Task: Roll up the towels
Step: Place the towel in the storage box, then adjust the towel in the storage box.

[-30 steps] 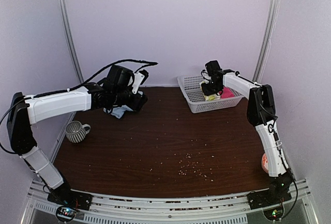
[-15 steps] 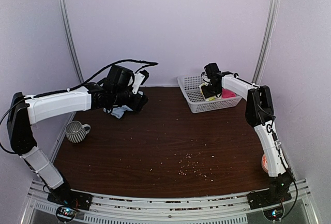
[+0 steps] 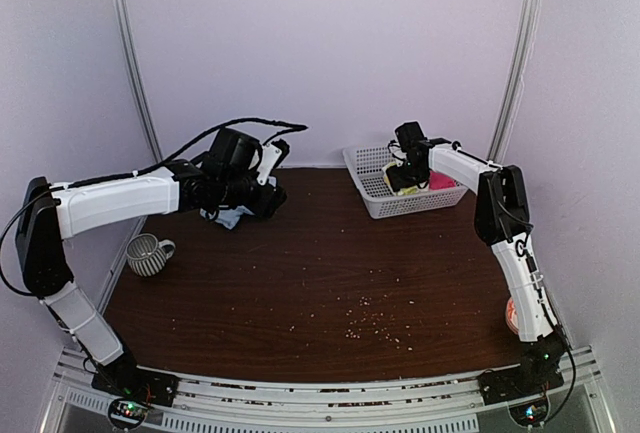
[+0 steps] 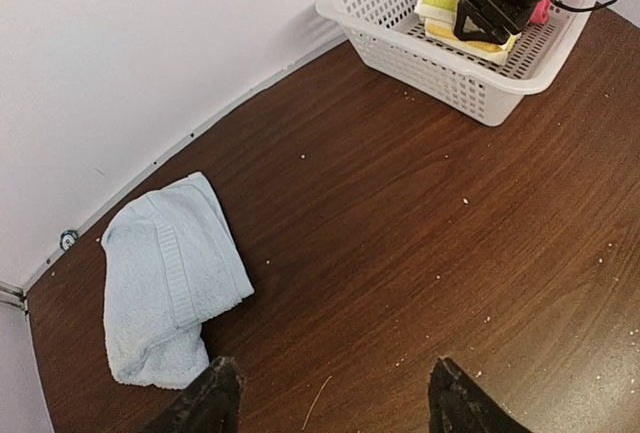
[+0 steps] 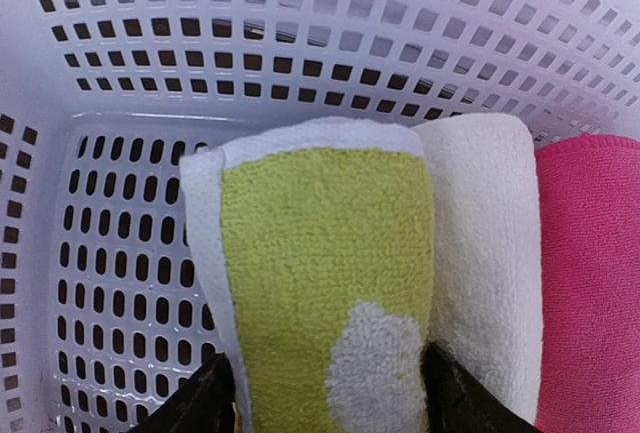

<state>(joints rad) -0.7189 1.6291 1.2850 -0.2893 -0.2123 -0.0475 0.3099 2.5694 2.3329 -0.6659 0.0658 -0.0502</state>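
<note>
Right gripper (image 5: 328, 393): fingers spread wide either side of the yellow-green towel (image 5: 320, 243), which lies in the white basket (image 5: 110, 253) against a cream roll (image 5: 480, 253); contact unclear. Left gripper (image 4: 335, 403): fingers wide, holding nothing, over the table (image 4: 400, 253) near the folded pale blue towel (image 4: 165, 283).

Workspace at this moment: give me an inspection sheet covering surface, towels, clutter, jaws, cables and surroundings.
Surface: brown table, crumbs scattered near the front.
Job's things: blue towel folded, not rolled, on the table; green towel rolled, in the basket.
Clutter: cream roll and pink roll in the basket; mug at the table's left edge.
Grippers: left jaws open, empty; right jaws open astride the green towel.
Cables: black cable looping over the left arm.
Surroundings: white walls.
</note>
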